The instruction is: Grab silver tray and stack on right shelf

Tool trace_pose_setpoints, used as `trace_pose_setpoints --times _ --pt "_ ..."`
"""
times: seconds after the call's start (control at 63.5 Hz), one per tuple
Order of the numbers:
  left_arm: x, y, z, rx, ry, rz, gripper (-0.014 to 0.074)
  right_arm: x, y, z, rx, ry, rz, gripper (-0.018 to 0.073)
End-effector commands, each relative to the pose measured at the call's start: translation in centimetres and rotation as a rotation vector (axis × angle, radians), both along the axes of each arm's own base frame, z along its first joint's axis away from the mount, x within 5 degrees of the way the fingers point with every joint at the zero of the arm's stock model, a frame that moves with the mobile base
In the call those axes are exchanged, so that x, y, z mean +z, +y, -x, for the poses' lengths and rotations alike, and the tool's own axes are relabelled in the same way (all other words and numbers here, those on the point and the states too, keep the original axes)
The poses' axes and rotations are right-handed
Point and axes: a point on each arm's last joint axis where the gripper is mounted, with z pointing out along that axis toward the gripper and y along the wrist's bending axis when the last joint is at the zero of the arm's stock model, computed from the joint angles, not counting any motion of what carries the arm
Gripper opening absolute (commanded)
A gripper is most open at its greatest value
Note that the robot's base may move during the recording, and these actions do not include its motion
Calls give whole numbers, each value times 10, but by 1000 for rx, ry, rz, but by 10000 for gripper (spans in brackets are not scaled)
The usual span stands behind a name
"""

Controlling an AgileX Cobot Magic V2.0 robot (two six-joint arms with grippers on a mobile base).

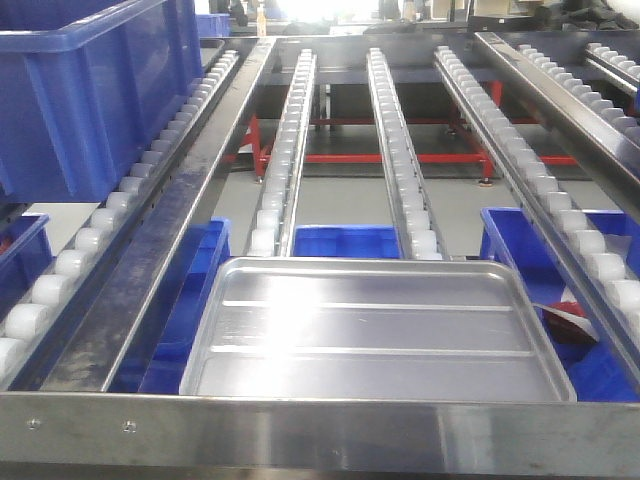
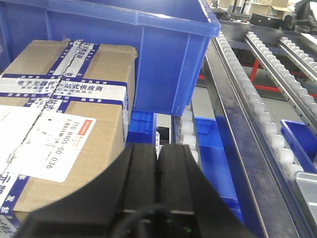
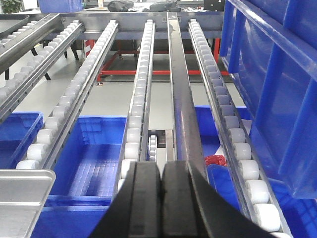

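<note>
on the roller rails (image 1: 285, 150), flat and hard against the steel front bar (image 1: 320, 430), lies the silver tray (image 1: 370, 330), its two ridges running side to side. left of the tray, a tall blue bin (image 1: 90, 90) stands on the neighbouring lane. below the tray sit lower blue bins (image 1: 345, 240), and beyond it a red frame (image 1: 400, 157) stands on the floor.

only the front view shows the whole tray. only the left wrist view shows a taped cardboard box (image 2: 64, 124), left of the tray and beside the tall bin. the left gripper (image 2: 158, 168) has its fingers pressed together with nothing between them. the right wrist view shows a steel divider bar (image 3: 181, 89) and a second blue bin (image 3: 267, 74), both right of the tray. the right gripper (image 3: 162, 183) is likewise closed and empty, clear of the tray corner.
</note>
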Motion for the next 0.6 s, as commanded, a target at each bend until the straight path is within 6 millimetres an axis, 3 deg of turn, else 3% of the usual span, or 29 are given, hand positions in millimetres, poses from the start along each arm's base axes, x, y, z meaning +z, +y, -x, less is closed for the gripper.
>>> trace_pose_setpoints --times 0.0,0.583 --pt "3 0 1 -1 -84 18 -93 15 0 3 -10 -126 17 49" --pt "5 0 1 -1 -103 20 -93 15 0 3 -10 -126 17 49"
